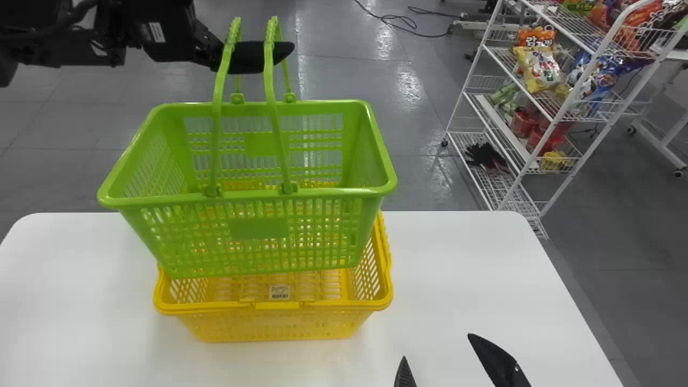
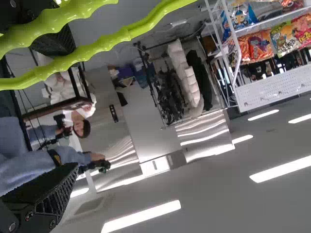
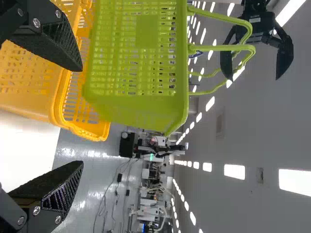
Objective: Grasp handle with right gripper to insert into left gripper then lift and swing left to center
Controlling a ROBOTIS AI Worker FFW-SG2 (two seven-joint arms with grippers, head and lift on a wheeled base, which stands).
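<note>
The green basket (image 1: 258, 228) hangs over the yellow basket (image 1: 277, 325), overlapping it in the head view. Both of its raised handles (image 1: 221, 80) loop over a black finger of my left gripper (image 1: 250, 58). In the left wrist view, that gripper (image 2: 75, 108) has its fingers wide apart, with the green handles (image 2: 102, 46) across the upper one. The right wrist view shows the handles (image 3: 221, 47) hooked on one finger only. My right gripper (image 1: 437, 346) is open at the bottom edge, to the right of the baskets; its fingers (image 3: 60, 189) stand apart, holding nothing.
The yellow basket stands on the white table (image 1: 457, 269). A white wire shelf (image 1: 543, 107) with snack bags is on the floor beyond the table's right side. A cable (image 1: 400, 21) lies on the floor behind.
</note>
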